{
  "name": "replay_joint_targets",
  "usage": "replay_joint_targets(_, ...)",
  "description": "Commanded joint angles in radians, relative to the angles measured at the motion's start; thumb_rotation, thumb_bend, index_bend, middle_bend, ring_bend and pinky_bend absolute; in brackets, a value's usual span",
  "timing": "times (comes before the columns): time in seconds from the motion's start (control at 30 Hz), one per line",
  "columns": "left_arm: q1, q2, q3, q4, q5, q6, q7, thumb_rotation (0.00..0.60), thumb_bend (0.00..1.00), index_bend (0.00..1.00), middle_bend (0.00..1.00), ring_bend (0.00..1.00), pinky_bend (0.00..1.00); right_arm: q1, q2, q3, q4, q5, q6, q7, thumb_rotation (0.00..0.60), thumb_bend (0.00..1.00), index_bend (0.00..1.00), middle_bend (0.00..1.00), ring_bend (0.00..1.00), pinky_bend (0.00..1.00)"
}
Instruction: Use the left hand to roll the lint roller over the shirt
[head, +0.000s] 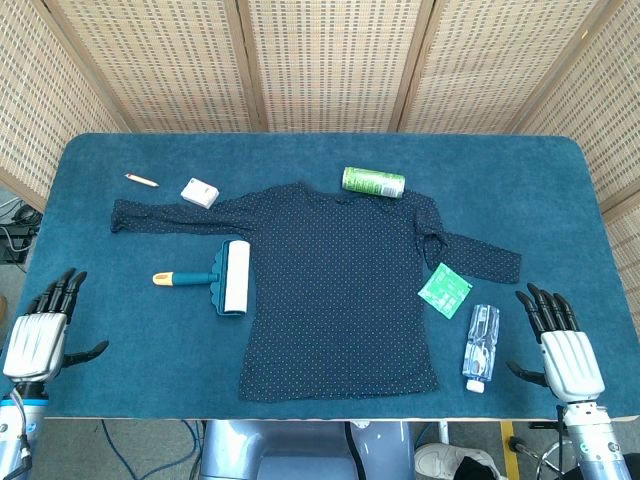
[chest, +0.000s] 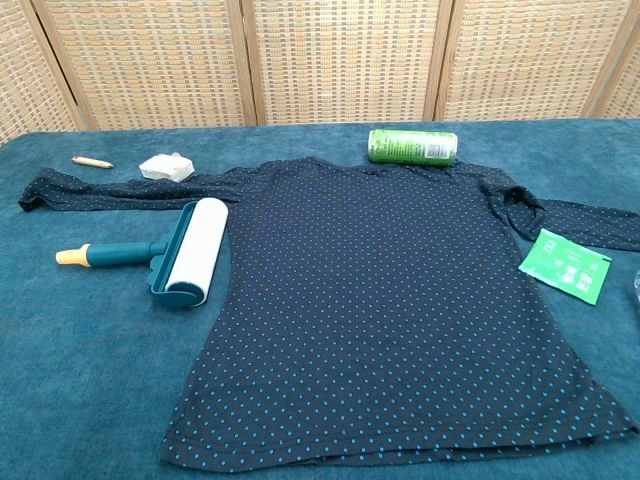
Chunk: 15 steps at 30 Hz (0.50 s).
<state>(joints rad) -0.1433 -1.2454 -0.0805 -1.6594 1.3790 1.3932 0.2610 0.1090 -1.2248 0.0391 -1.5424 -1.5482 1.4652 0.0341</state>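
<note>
1. Your left hand (head: 35, 335) sits at the near left edge of the table (head: 120, 330), fingers apart and extended, holding nothing; only the head view shows it.
2. Your right hand (head: 562, 345) mirrors it at the near right edge, fingers spread and empty, just beside a clear plastic bottle (head: 481, 347) lying on its side.
3. Outward from your left hand, the lint roller (chest: 178, 251) lies flat on the table, well apart from that hand. Its teal handle with the orange tip points toward the table's left side, and its white roll rests along the shirt's edge, below the sleeve.
4. The shirt (chest: 380, 300), dark with small blue dots, is spread flat in the middle of the table, sleeves out to both sides.
5. Judging by this, the task has not started: you are at the reach step, with the roller untouched.
6. Your next move calls for bringing the left hand forward and rightward to the handle, closing around the teal grip rather than the roll, then lifting enough to set the roll onto the fabric.
7. Farther out, a green can (chest: 412, 146) lies at the collar, a green packet (chest: 565, 263) sits by the far sleeve, and a small white box (head: 200, 192) and a pencil (head: 141, 179) lie beyond the near sleeve.
</note>
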Motion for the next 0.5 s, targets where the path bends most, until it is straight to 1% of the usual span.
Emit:
replay_joint_targets(0.03,-0.052,0.021,-0.042,-0.012,-0.058,-0.067,0.003,0.6,0.0,0.02,0.56,0.52,0.52,0.001,0.001,0.001,0.001,0.004,-0.003,0.002,0.6,0.02,0.0,0.0,0.0,0.0)
replay_joint_targets(0.07,-0.063,0.025,-0.051,-0.012,-0.067,-0.077,0.014,0.6,0.0,0.04,0.62,0.56,0.55,0.001,0.001,0.002,0.001,0.006,-0.005,0.002,0.6,0.02,0.0,0.0,0.0,0.0)
replay_joint_targets(0.17,-0.093,0.035,-0.071,-0.014,-0.091,-0.11,0.032,0.6,0.0,0.1,0.74,0.63,0.6,0.003,0.0,0.003,0.003,0.01,-0.01,0.003,0.6,0.02,0.0,0.0,0.0,0.0)
replay_joint_targets(0.23,-0.137,0.051,-0.095,-0.018,-0.133,-0.177,0.04,0.6,0.0,0.14,0.79,0.66,0.62,0.004,0.0,0.004,0.005,0.014,-0.014,0.004,0.6,0.02,0.0,0.0,0.0,0.0)
replay_joint_targets(0.27,-0.154,0.057,-0.103,-0.018,-0.152,-0.206,0.04,0.6,0.02,0.17,0.81,0.68,0.63,0.005,-0.001,0.005,0.006,0.016,-0.016,0.005,0.6,0.02,0.0,0.0,0.0,0.0)
replay_joint_targets(0.37,-0.208,0.071,-0.12,-0.011,-0.217,-0.294,0.066,0.6,0.09,0.25,0.84,0.7,0.65,0.007,-0.002,0.007,0.01,0.022,-0.022,0.007,0.6,0.02,0.0,0.0,0.0,0.0)
replay_joint_targets(0.43,-0.226,0.073,-0.124,-0.008,-0.24,-0.317,0.082,0.6,0.1,0.29,0.85,0.71,0.65,0.007,-0.002,0.007,0.012,0.025,-0.025,0.008,0.6,0.02,0.0,0.0,0.0,0.0)
replay_joint_targets(0.5,-0.27,0.068,-0.133,0.012,-0.286,-0.364,0.127,0.6,0.12,0.32,0.86,0.71,0.65,0.01,-0.005,0.01,0.016,0.033,-0.033,0.009,0.6,0.02,0.0,0.0,0.0,0.0)
